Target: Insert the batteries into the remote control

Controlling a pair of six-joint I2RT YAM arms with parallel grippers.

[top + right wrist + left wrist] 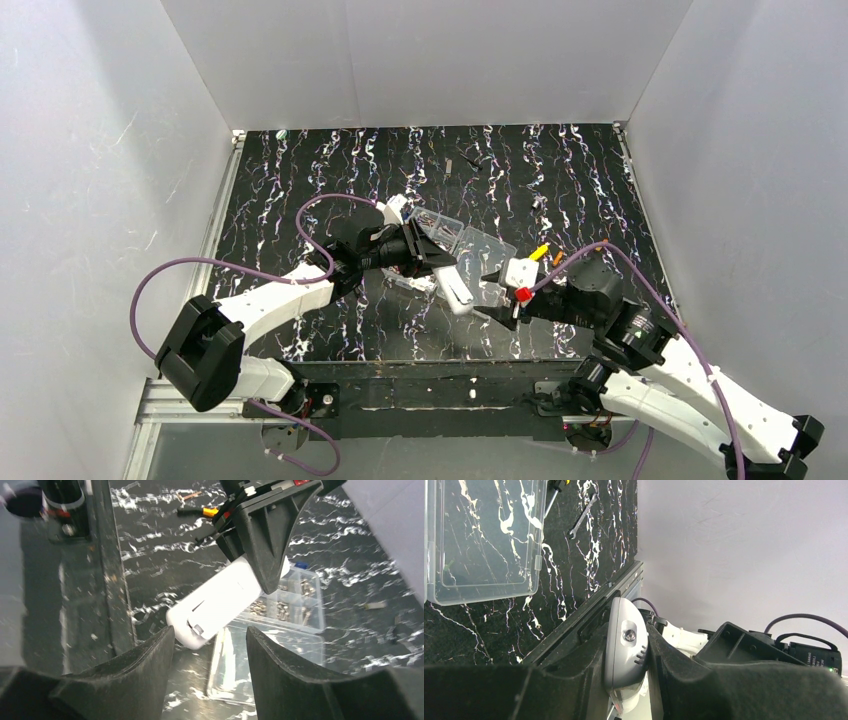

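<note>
The white remote control (455, 288) is clamped in my left gripper (438, 262) and held above the table, sticking out toward the right arm. In the left wrist view its grey-white end (626, 645) sits tight between the black fingers (674, 670). In the right wrist view the remote (225, 600) hangs just ahead of my right gripper (207, 655), which is open and empty, its fingers (135, 675) spread either side below the remote's tip. In the top view the right gripper (490, 298) is right next to the remote. No orange batteries show in any view.
A clear compartmented screw box (445, 228) with its open lid (492, 252) lies under the grippers, and shows in the right wrist view (292, 600). A yellow-handled screwdriver (540, 252) and a small orange-and-black tool (210, 512) lie nearby. A wrench (583, 516) lies on the table.
</note>
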